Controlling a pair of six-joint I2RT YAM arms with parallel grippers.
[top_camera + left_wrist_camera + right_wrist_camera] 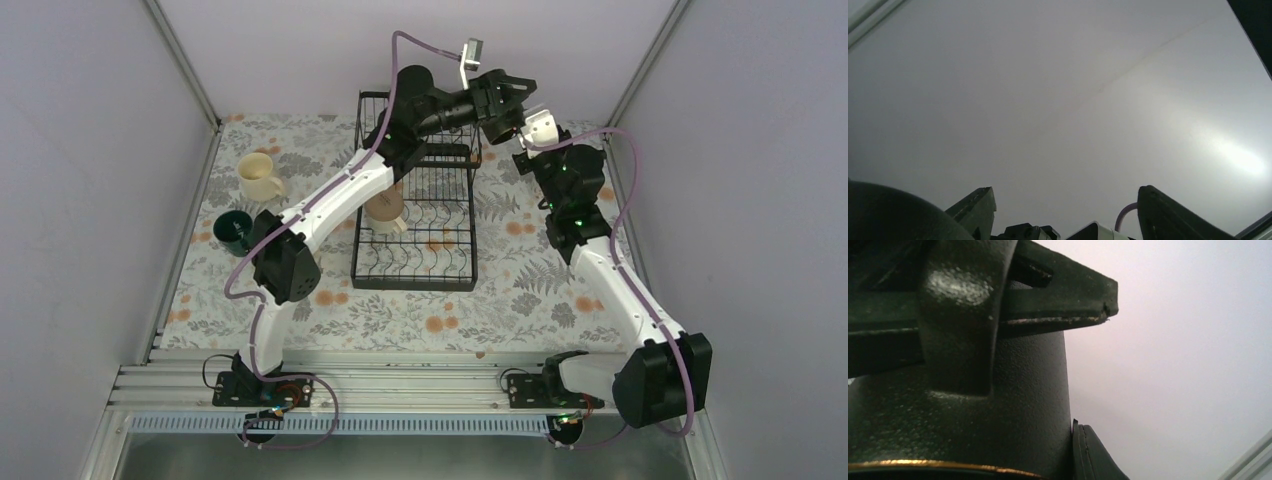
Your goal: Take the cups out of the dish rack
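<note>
The black mug (497,130) with a gold rim is in the air behind the right of the black wire dish rack (440,275). My right gripper (517,137) is shut on it; one pad (1093,455) presses its wall (1013,405). My left gripper (508,100) is open beside it, its fingers (975,205) wide apart with nothing between them. One left finger (1063,295) lies by the mug's handle (963,315). A tan mug (385,210) sits in the rack. A cream mug (260,177) and a dark green mug (235,230) stand on the table at the left. The off-white and orange-yellow mugs are out of view.
The left arm (340,190) stretches across the rack and hides part of its raised basket (375,120). Grey walls close in the back and both sides. The floral tablecloth (520,290) covers the table.
</note>
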